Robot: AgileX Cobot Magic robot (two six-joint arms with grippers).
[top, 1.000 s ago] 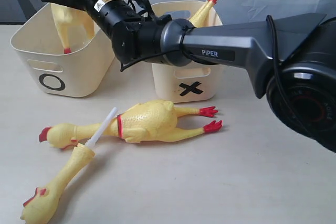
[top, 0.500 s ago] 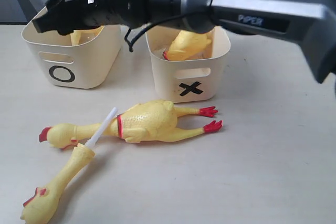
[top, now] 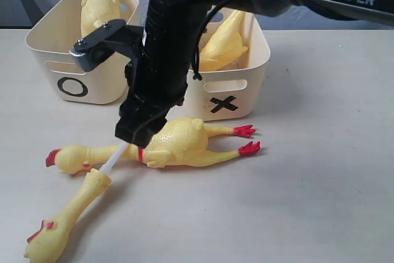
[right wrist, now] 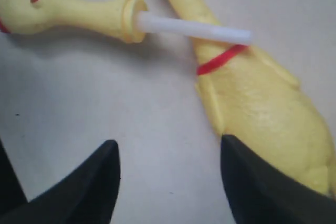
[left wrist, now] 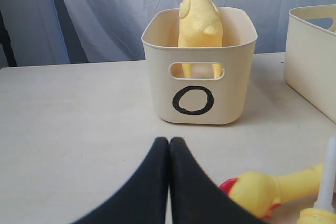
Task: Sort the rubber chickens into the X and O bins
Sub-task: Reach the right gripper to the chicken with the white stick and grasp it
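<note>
The right claw (right wrist: 167, 150) hangs open, jaws wide apart and holding nothing, over the chicken (top: 178, 143) that lies on the table (top: 308, 201) in front of the X bin (top: 255, 84), close to its red neck band. A head-and-neck piece (top: 64, 214) lies just beside it, and the white tube (top: 117, 158) sticking out of that piece crosses the chicken's neck. A second chicken (top: 100, 7) stands upright in the O bin (top: 101, 87), a third chicken (top: 225, 44) leans tilted in the X bin, and the left claw (left wrist: 169, 142) is closed and empty, well above the table, facing the O bin.
</note>
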